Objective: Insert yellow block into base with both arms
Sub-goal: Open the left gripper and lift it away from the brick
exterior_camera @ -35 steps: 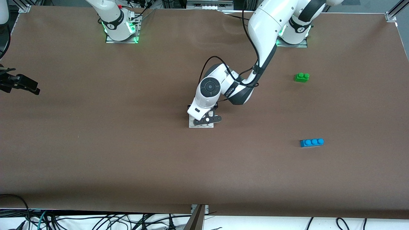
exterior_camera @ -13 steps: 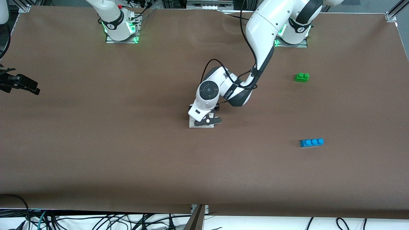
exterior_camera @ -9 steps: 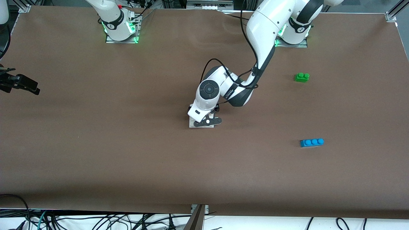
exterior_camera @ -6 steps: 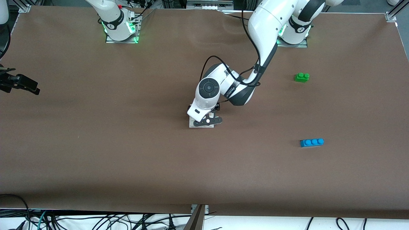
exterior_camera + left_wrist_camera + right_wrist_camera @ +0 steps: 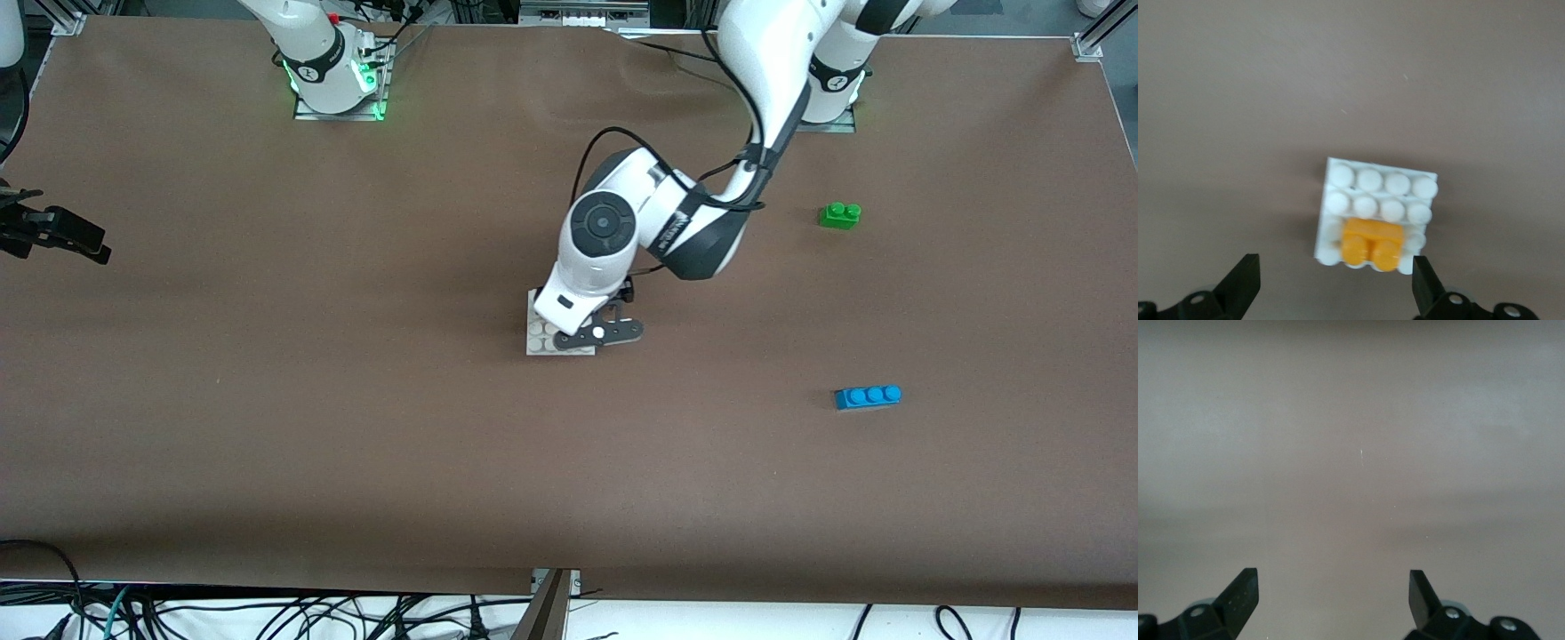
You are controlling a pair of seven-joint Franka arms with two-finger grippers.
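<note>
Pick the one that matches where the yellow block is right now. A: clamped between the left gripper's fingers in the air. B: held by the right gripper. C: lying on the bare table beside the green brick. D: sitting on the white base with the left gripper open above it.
D: the yellow block sits on the base's studs, and the left gripper is open above, touching neither.

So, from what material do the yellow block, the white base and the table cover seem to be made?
The yellow block looks like moulded plastic, smooth with a slight sheen and rounded studs. The base under it seems the same kind of plastic in white, its studs evenly formed. The table cover looks matte brown, perhaps paper or felt; faint creases show, but the look leaves it open.
</note>
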